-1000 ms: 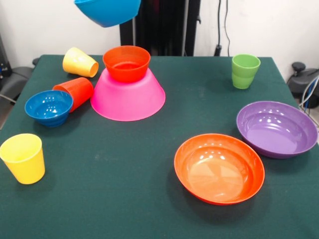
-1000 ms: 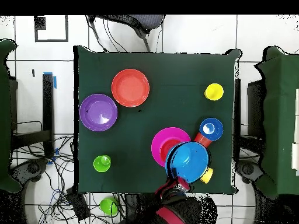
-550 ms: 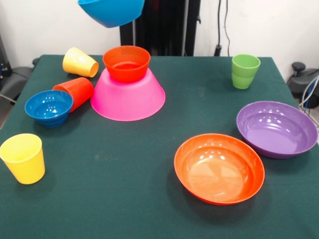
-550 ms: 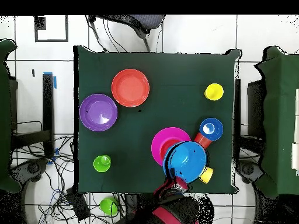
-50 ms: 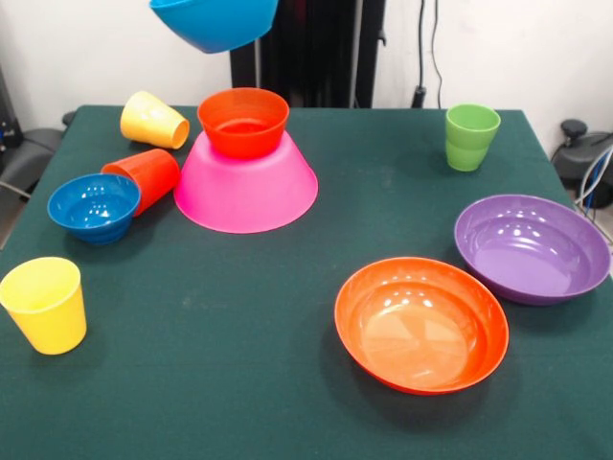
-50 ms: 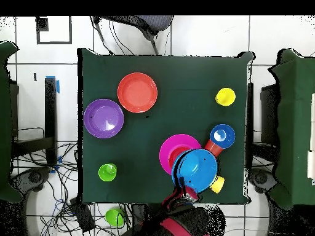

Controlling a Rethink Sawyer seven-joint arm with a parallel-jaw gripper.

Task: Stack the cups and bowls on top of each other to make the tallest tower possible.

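The tower is a large pink bowl lying upside down with a small orange bowl upright on it. High above it and a little to the left hangs the medium blue bowl. In the overhead view the blue bowl covers most of the orange one, and my gripper holds it at its rim nearest the robot. Beside the tower lie an orange-red cup and a yellow cup, both on their sides. A small blue bowl stands by the orange-red cup.
A second yellow cup stands upright near the front left corner. The green cup stands at the back right. A wide orange bowl and a wide purple bowl sit at the front right on the green table.
The held blue bowl shifted slightly right in the front view between the first and second frames, then stayed still. Nothing on the table moved.
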